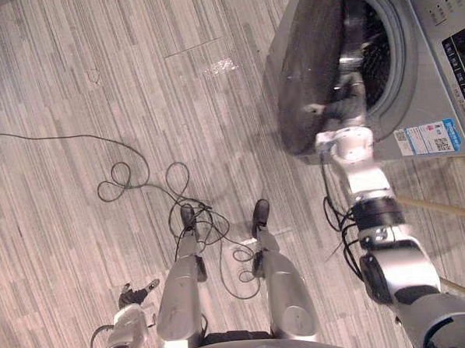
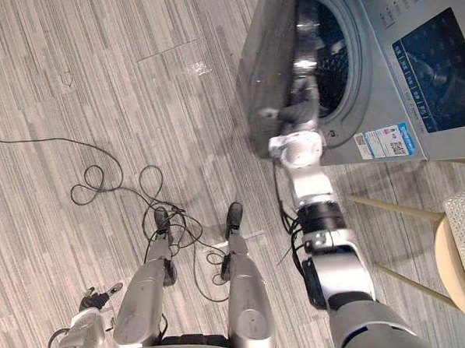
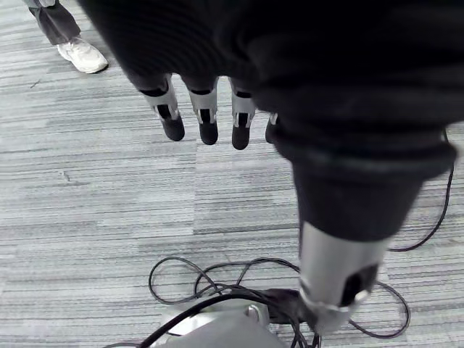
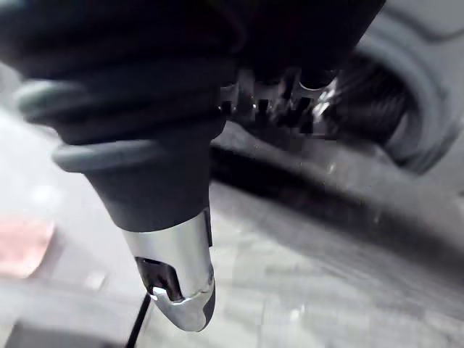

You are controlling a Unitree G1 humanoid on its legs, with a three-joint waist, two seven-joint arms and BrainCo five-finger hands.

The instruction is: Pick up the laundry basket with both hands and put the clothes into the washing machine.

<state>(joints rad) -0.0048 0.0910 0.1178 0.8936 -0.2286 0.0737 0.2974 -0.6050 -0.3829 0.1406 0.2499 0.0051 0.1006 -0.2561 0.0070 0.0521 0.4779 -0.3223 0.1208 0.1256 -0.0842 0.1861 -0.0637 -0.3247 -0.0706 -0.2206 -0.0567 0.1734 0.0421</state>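
Note:
A silver front-loading washing machine (image 1: 438, 70) stands at the upper right. Its round dark door (image 1: 309, 69) is swung out towards me, and the dark drum opening (image 2: 331, 52) shows behind it. My right arm reaches up to the machine. My right hand (image 1: 344, 104) is at the door's inner side, between door and drum opening, with fingers (image 4: 279, 109) extended against the dark rim and the thumb (image 4: 181, 290) straight, holding nothing. My left hand (image 1: 134, 296) hangs low at my left side above the floor, its fingers (image 3: 206, 119) straight and empty.
A light wooden chair (image 2: 462, 248) with thin legs stands just right of my right arm, below the machine. A person's white shoe (image 3: 83, 54) is on the grey plank floor (image 1: 134, 85) far to the left.

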